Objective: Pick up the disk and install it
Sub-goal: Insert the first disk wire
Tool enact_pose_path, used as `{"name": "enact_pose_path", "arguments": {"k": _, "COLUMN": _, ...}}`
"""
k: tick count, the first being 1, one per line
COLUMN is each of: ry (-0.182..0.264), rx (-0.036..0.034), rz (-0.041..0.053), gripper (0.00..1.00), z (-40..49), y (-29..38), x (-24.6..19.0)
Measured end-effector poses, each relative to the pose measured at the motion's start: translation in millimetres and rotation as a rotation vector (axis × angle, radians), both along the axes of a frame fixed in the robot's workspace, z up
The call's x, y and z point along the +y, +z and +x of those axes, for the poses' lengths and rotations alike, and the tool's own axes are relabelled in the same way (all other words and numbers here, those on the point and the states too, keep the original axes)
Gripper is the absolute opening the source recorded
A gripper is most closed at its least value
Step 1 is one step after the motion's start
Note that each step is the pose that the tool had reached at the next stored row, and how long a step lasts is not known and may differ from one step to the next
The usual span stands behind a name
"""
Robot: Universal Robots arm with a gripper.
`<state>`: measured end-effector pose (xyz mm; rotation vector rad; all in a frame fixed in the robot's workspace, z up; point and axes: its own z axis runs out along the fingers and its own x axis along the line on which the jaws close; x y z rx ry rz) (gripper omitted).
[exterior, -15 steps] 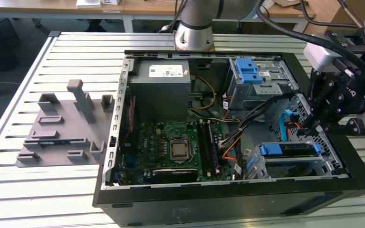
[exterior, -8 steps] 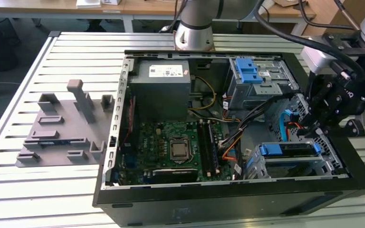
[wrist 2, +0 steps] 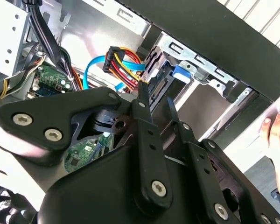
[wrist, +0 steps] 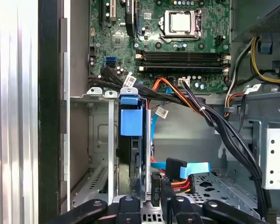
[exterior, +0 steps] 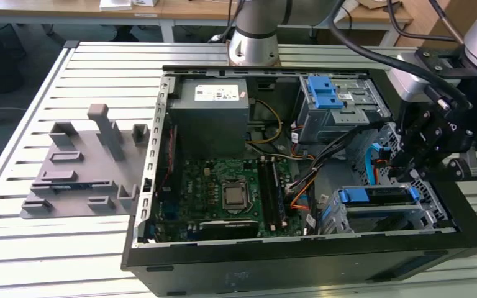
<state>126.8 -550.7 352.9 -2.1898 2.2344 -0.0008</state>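
The disk [exterior: 377, 196] lies in the lower drive bay at the near corner of the open computer case [exterior: 305, 261], on the exterior view's right. Its blue carrier rails show at both ends. In the first wrist view the disk [wrist: 130, 140] is seen edge-on inside the metal bay, a blue tab on top. My gripper [exterior: 417, 175] hangs over the bay's end nearest the exterior view's right, just above the disk. In both wrist views the gripper [wrist 2: 156, 95] [wrist: 147, 198] sits close to the bay, beside the blue and orange-yellow cable plugs [wrist: 179, 170].
A grey power supply box [exterior: 213, 112] and a cage with blue tabs [exterior: 338, 99] fill the case's far side, the motherboard [exterior: 230, 192] its middle. Black cable bundles [wrist: 224, 130] cross near the bay. A grey fixture plate [exterior: 81, 167] lies on the table. A person's hand [wrist 2: 273, 130] is nearby.
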Motion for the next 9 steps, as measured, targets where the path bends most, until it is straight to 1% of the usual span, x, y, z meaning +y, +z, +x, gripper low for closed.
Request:
{"name": "enact_pose_path", "arguments": {"k": 3, "ry": 0.0, "rx": -0.003, "rz": 0.0003, "gripper": 0.31, "z": -0.2, "y": -1.5, "x": 0.6}}
{"name": "enact_pose_path", "arguments": {"k": 7, "ry": 0.0, "rx": -0.0037, "rz": 0.0053, "gripper": 0.3, "z": -0.3, "y": -4.0, "x": 2.2}}
{"name": "enact_pose_path", "arguments": {"k": 8, "ry": 0.0, "rx": -0.0038, "rz": 0.0067, "gripper": 0.24, "z": -0.3, "y": -4.5, "x": 2.8}}
{"name": "enact_pose_path", "arguments": {"k": 9, "ry": 0.0, "rx": -0.0039, "rz": 0.0081, "gripper": 0.24, "z": -0.3, "y": -5.0, "x": 3.2}}
